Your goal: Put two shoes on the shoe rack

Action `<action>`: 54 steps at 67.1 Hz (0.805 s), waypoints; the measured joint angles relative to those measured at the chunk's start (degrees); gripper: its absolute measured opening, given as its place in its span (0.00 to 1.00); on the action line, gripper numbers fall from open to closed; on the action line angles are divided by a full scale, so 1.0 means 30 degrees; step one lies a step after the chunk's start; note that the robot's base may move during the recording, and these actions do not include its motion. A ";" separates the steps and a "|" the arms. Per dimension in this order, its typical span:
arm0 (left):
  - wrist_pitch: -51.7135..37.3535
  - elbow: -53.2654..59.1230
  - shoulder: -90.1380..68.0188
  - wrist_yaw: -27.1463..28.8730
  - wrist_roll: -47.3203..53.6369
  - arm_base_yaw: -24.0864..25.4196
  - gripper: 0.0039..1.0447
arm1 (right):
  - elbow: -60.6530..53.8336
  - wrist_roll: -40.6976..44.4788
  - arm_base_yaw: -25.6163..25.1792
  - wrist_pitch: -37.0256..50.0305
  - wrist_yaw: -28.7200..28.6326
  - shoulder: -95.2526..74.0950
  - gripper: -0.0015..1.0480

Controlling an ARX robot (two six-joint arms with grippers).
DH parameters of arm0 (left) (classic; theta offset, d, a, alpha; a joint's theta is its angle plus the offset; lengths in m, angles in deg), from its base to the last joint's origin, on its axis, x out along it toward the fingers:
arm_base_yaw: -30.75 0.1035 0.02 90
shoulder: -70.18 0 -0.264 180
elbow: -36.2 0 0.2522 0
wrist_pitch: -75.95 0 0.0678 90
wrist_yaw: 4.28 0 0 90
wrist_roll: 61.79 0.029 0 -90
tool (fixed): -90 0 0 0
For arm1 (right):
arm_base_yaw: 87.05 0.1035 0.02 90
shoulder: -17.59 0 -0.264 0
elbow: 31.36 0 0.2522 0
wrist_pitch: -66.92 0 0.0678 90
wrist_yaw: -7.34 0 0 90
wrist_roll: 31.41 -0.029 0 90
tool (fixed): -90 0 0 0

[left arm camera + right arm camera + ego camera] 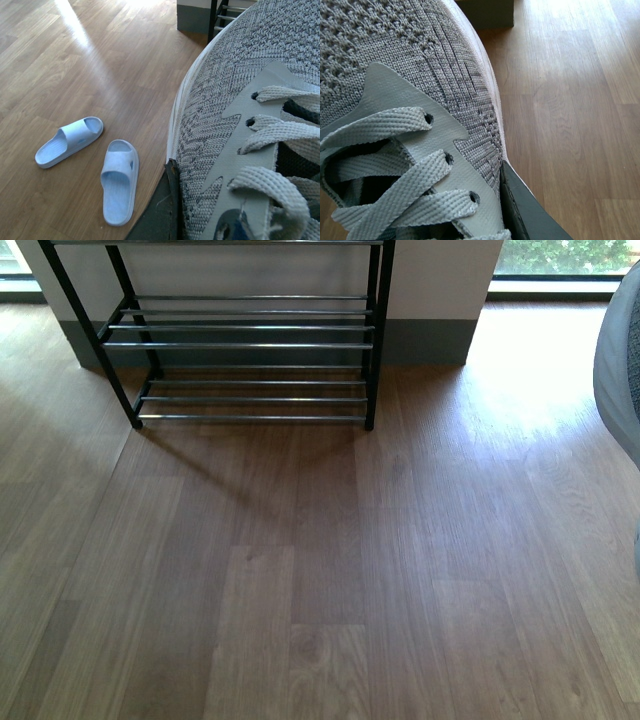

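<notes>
The left gripper (172, 207) was clamped on one grey sneaker (225, 75) and the right gripper (520, 207) on the other sneaker (395, 45). Both were held above the floor (320, 590), short of the rack (240, 340); blue sandals (70, 141) lay below.

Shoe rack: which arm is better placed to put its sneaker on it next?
Probably the right. Its grey sneaker, a finger against its sole, seems to show at the right edge of the front view, which also shows the shoe rack. The left arm's sneaker is outside that view.

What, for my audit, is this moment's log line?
left end effector, right end effector: grey knit sneakers; pale-blue plastic slide sandals: floor; black-and-chrome rack: bare
</notes>
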 joint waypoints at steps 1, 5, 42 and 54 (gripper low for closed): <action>0.0000 0.0000 0.0000 0.0000 0.0000 0.0000 0.02 | 0.0000 0.0000 0.0000 0.0000 -0.0007 0.0000 0.01; 0.0000 0.0000 0.0000 0.0007 0.0007 0.0000 0.02 | -0.0007 0.0000 0.0000 0.0000 -0.0007 0.0000 0.01; 0.0000 0.0087 -0.0007 -0.0015 0.0007 -0.0015 0.02 | -0.0015 0.0000 0.0000 -0.0007 -0.0015 0.0000 0.01; 0.0000 0.0087 0.0000 -0.0007 0.0007 -0.0022 0.02 | -0.0015 0.0000 0.0000 -0.0007 -0.0007 0.0000 0.01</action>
